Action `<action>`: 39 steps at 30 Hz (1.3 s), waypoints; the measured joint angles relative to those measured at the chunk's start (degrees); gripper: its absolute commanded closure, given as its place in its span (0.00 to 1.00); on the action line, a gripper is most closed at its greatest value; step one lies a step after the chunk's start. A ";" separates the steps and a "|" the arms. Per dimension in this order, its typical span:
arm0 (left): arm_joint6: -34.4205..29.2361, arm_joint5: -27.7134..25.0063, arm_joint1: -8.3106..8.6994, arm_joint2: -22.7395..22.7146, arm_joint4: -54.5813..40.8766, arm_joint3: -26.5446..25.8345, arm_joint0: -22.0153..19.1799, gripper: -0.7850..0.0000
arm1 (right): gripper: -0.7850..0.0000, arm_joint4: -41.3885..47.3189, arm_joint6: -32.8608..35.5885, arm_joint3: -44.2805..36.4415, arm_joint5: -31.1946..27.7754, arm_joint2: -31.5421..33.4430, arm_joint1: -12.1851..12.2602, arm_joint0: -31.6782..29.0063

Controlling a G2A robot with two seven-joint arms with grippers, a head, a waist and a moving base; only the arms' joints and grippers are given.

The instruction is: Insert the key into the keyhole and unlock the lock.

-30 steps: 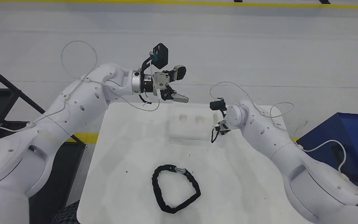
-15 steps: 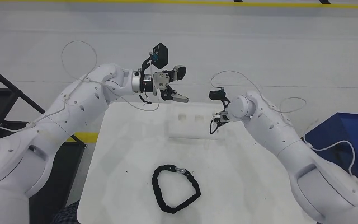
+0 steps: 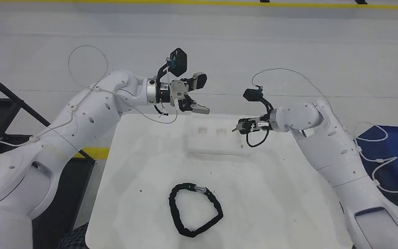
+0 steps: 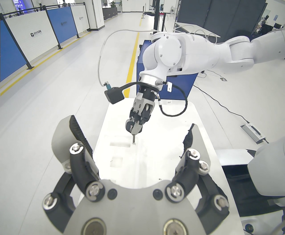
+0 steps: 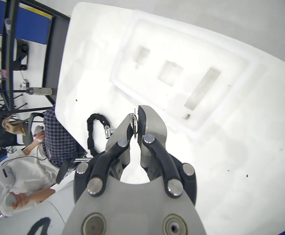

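A large open industrial hall, by its look a robotics lab, with a pale glossy floor (image 4: pixel 55 84) marked with yellow lines (image 4: pixel 131 60). Blue-and-white partition panels (image 4: pixel 44 31) stand at the upper left of the left wrist view and dark screens (image 4: pixel 222 17) at the upper right, with a blue cabinet (image 4: pixel 191 86) behind the white surface (image 4: pixel 115 111).

White desk (image 3: pixel 137 205), rounded corners. White foam tray (image 3: pixel 205 149) on the desk's far half, with three rectangular recesses (image 5: pixel 201 89) in a row. Blue cabinet (image 3: pixel 373 146) on the floor off the desk's right side. Black frame (image 3: pixel 18 106) off its left side. Yellow floor line (image 3: pixel 186 3) well beyond.
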 measured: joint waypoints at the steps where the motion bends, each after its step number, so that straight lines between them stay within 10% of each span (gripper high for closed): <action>1: 0.00 0.00 0.00 0.00 0.00 0.00 0.00 0.00 | 1.00 2.10 0.57 -0.79 -1.14 1.74 0.46 -1.36; 24: 0.00 0.00 0.00 0.00 0.00 0.00 0.00 0.00 | 1.00 25.07 -3.16 -4.32 -20.55 19.36 4.68 -15.40; 39: 0.00 0.00 0.00 0.00 0.00 0.00 0.00 0.00 | 1.00 25.65 -5.57 -6.14 -21.13 22.78 5.56 -18.55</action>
